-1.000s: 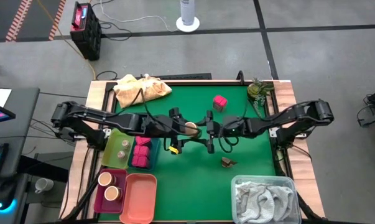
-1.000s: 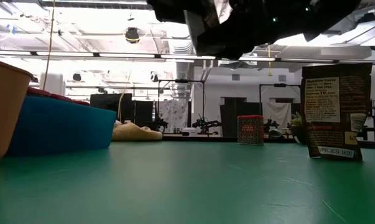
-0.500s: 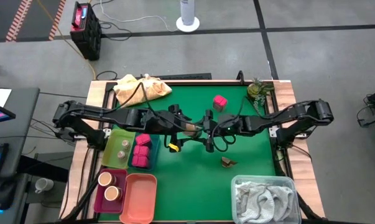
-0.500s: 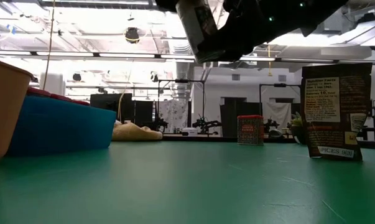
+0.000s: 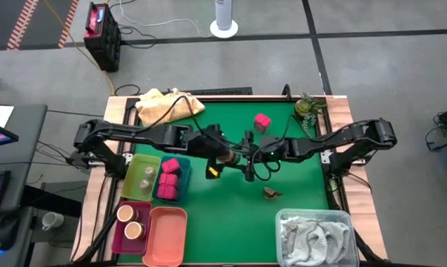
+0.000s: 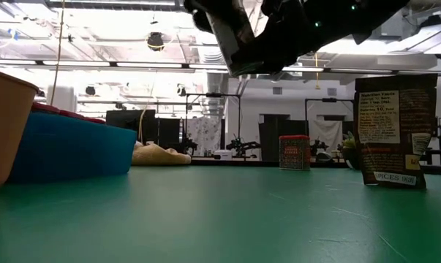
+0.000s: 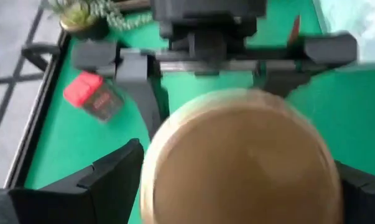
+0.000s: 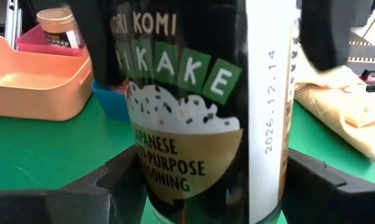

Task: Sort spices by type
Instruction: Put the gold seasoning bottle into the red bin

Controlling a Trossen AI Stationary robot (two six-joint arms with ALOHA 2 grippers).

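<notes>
At frame centre, the right pincer holds one tan-lidded jar and the left pincer is closing around it. Lower left: the maroon bin holds two jars, the blue bin pink packets; the orange tray is empty.

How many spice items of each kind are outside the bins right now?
Pink-red packet on the mat: 1
Brown packet on the mat: 1
Tan-lidded jar, held in the air by the right gripper, left gripper at it: 1
Total: 3
</notes>
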